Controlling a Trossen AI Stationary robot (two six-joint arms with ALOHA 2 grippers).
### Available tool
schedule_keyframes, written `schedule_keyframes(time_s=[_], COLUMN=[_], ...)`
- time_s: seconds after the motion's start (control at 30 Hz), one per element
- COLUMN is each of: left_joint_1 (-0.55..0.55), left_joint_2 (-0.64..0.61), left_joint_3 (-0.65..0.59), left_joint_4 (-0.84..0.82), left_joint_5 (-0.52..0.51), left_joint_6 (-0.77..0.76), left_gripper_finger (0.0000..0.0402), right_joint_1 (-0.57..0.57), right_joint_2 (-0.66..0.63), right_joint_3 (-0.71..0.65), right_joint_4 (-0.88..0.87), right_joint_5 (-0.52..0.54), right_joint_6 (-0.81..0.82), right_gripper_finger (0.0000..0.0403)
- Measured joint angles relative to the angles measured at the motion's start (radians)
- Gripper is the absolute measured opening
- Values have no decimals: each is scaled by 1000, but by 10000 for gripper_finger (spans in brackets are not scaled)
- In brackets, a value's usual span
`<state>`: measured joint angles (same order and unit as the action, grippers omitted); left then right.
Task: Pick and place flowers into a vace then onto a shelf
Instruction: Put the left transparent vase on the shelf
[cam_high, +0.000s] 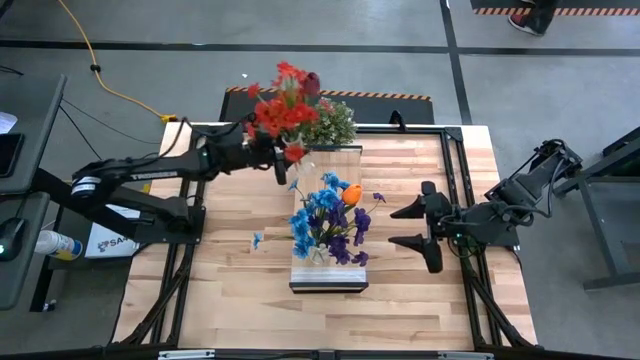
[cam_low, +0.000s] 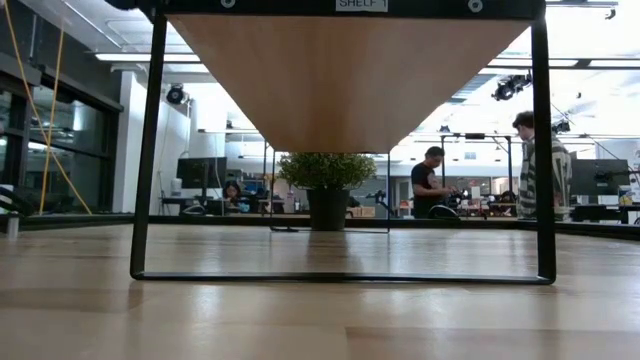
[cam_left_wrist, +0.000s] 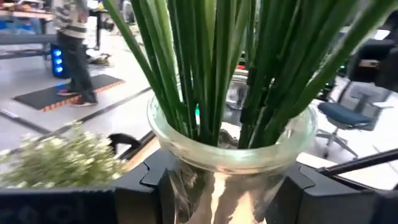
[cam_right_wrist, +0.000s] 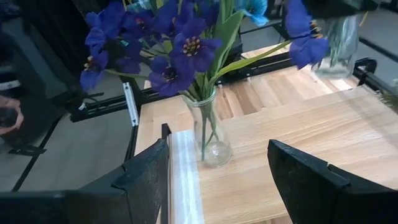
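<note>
A glass vase (cam_left_wrist: 230, 149) full of green stems carries red flowers (cam_high: 285, 110). My left gripper (cam_left_wrist: 227, 193) is shut on it, above the far end of the shelf (cam_high: 345, 275), a light wooden plank. A second glass vase (cam_right_wrist: 211, 140) stands by its base on the shelf near the pale end edge. It holds blue, purple and one orange bloom (cam_high: 330, 225). My right gripper (cam_high: 395, 226) hangs open to the right of the shelf, level with that vase and apart from it. My left gripper pinches the glass vase's body just below the rim (cam_left_wrist: 180, 174) between its two fingers (cam_left_wrist: 146, 183), one on either side. The fingers come level from the table's left. The vase stands upright in the hold; whether its base rests on anything, I cannot tell.
A bushy potted plant (cam_high: 335, 125) stands at the table's far edge, right beside the held vase. The shelf's black frame legs (cam_low: 145, 150) stand on the slatted tabletop (cam_high: 230, 290). People stand in the room beyond the table.
</note>
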<state>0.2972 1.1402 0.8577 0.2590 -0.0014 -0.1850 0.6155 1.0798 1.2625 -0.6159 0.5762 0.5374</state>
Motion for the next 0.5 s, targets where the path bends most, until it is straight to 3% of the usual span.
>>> schedule_keyframes(time_s=[0.5], left_joint_1=[-1], left_joint_2=[174], left_joint_3=[0], left_joint_4=[181], left_joint_5=[70], left_joint_6=[52], left_gripper_finger=[201], right_joint_1=[0], right_joint_2=[0], right_joint_3=[0], right_joint_4=[0], right_joint_5=[71], right_joint_6=[4], right_gripper_finger=[261])
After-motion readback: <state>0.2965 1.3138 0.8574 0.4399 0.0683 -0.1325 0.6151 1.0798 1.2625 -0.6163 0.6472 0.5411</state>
